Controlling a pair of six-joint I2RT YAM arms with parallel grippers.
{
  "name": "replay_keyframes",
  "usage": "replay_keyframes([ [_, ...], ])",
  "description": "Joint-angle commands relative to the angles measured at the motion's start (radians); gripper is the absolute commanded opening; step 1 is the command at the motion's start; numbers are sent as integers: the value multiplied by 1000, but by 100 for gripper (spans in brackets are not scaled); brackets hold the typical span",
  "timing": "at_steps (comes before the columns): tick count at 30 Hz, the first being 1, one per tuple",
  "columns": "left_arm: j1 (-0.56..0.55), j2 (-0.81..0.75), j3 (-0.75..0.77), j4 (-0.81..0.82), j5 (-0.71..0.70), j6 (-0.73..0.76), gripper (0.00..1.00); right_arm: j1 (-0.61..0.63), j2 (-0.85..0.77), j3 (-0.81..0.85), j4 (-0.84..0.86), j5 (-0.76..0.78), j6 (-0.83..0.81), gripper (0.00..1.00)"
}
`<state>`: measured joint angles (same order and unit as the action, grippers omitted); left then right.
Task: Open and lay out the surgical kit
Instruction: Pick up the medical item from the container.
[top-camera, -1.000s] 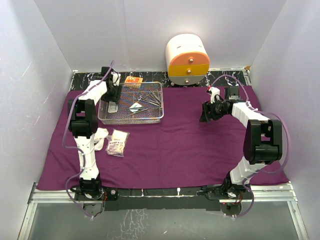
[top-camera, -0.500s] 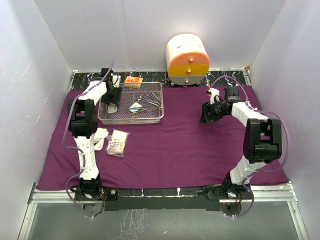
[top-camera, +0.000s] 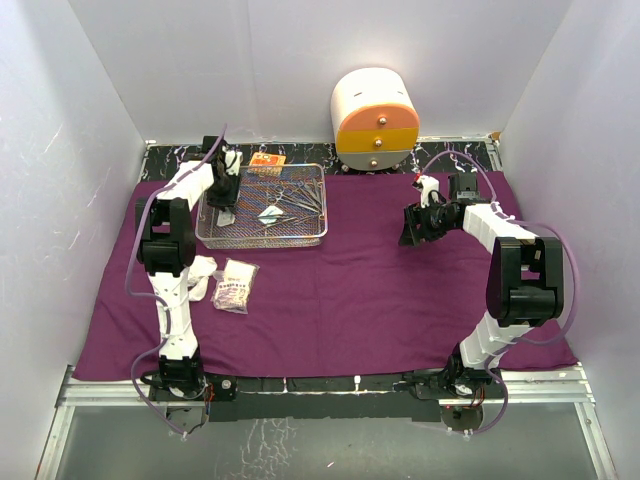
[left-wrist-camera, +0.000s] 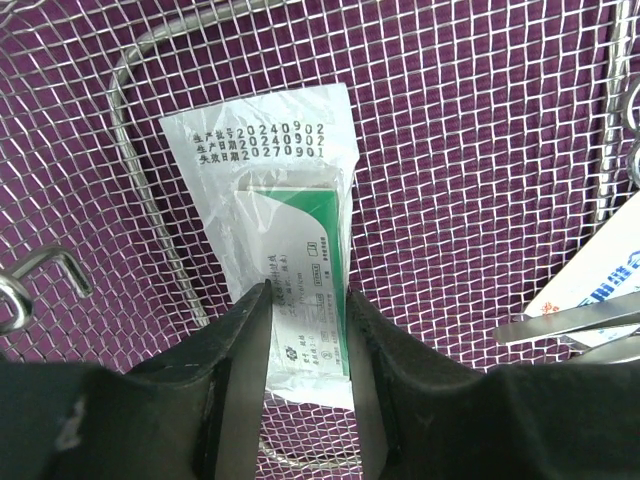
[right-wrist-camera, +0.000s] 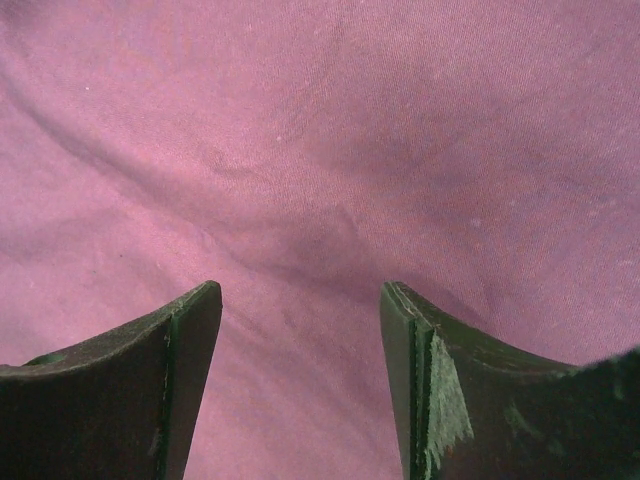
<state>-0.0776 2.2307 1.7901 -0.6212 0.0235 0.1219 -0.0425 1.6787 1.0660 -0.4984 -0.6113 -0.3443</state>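
Note:
The wire-mesh tray (top-camera: 262, 243) sits at the back left of the purple cloth (top-camera: 350, 290). My left gripper (top-camera: 226, 205) reaches down into the tray's left end. In the left wrist view its jaws (left-wrist-camera: 305, 290) have closed in on a flat clear packet (left-wrist-camera: 290, 200) with a green-and-white label. Both pads touch the packet's side edges as it lies on the mesh. Forceps (top-camera: 300, 198) lie in the tray's right half. My right gripper (top-camera: 412, 232) hovers open over bare cloth (right-wrist-camera: 320, 150), holding nothing.
White gauze wads (top-camera: 203, 270) and a clear bag (top-camera: 236, 283) lie on the cloth in front of the tray. An orange packet (top-camera: 266, 160) lies behind the tray. The white-and-orange cabinet (top-camera: 375, 118) stands at the back. White walls close in both sides.
The left jaws have narrowed onto the packet in the tray. The right arm has not moved.

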Motion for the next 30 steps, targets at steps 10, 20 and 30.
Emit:
replay_keyframes([
  [10,1,-70,25,-31,15,5,13,-5,-4,45,13,-1,-19,63],
  [20,1,-86,49,-46,-4,28,0,-4,-5,45,11,-1,-19,63],
  [30,-2,-96,92,-86,-26,53,0,-5,-1,49,8,-10,-19,64],
])
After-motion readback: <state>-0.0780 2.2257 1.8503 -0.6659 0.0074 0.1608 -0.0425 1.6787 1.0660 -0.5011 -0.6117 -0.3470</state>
